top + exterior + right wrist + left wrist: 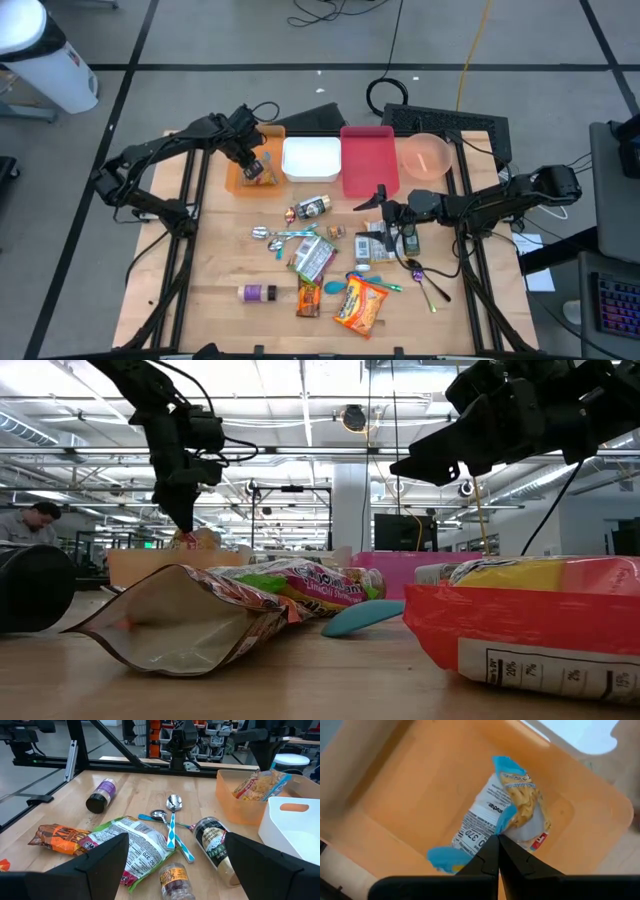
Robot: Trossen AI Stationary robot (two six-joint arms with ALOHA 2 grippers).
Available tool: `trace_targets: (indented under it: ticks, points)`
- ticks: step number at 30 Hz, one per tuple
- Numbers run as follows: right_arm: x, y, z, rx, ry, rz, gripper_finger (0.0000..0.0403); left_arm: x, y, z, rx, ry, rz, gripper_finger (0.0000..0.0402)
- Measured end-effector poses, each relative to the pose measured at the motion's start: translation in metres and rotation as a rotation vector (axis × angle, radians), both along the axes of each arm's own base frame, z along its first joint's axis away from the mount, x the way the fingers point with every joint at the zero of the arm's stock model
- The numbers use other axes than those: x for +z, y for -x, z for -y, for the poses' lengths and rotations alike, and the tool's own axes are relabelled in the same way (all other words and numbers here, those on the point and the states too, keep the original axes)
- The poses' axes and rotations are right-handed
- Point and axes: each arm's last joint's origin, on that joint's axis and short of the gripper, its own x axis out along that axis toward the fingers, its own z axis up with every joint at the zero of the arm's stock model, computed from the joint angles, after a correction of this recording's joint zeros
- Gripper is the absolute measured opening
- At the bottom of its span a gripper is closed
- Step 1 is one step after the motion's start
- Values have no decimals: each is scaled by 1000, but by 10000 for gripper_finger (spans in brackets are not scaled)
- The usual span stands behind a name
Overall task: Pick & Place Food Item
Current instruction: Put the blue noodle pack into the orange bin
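Pinching the snack bag (515,815), left end effector (498,851) shows overhead and in the low view.

My black pincer (498,851) pinches a snack bag (506,815) — white and pale blue, yellow pasta printed on it — over an orange bin (415,795); beside it a white bin (310,158), then a pink one (368,160).

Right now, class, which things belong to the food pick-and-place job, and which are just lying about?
In the job:
left pincer, shut on the snack bag
orange bin under it

Lying about:
white bin
red bin
pink bowl
spoons
purple jar
chip bag
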Motion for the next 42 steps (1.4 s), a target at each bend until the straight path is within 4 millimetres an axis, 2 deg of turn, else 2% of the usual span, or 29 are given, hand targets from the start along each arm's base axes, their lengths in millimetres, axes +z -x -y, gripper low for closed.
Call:
trace_targets:
  ticks: [9,21,27,33,42]
  points:
    - [0,0,0,0,1,0,320,0,2,-3,47,-24,-12,17]
    - [0,0,0,-1,0,0,320,2,-1,-6,50,-56,25,125]
    - [0,0,0,0,1,0,320,2,-1,-6,50,-58,26,160]
    - [0,0,0,-1,1,0,320,2,-1,-7,48,-61,27,176]
    - [0,0,0,-1,1,0,320,3,-3,-9,50,-86,41,177]
